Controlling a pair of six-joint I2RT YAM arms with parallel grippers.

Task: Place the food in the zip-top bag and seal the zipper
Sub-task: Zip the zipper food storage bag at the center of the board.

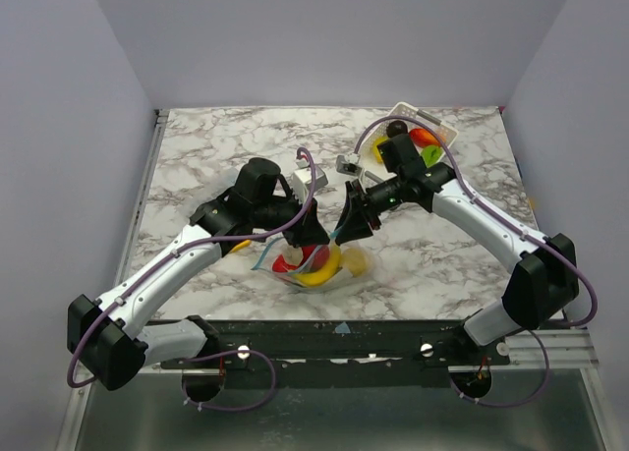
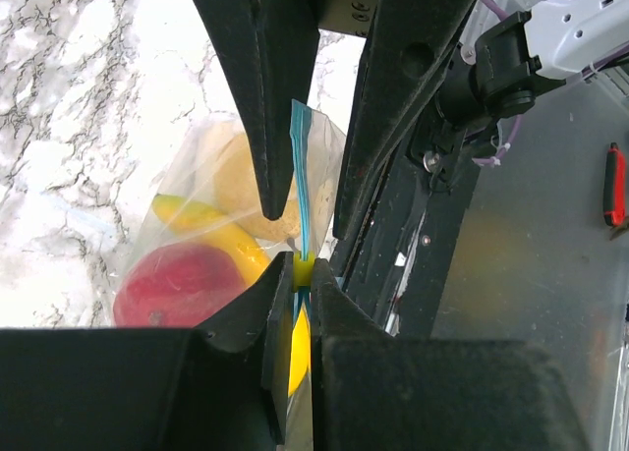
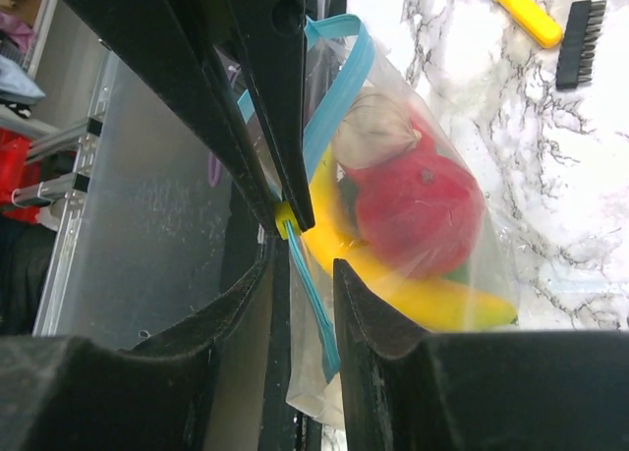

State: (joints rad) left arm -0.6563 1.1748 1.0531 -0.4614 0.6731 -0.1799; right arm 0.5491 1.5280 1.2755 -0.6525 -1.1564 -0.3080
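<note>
With left claw clenched on the zipper and right claw parted astride the same strip, at the mouth of the zip-top bag holding red, yellow and pale food, lower centre of the top view, near the marble surface's lower edge.

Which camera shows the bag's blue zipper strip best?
The right wrist view: the zipper curves in a long blue band along the zip-top bag's mouth. The left wrist view sees it edge-on, pinched by the left gripper. In the top view it is only a thin blue loop.
</note>
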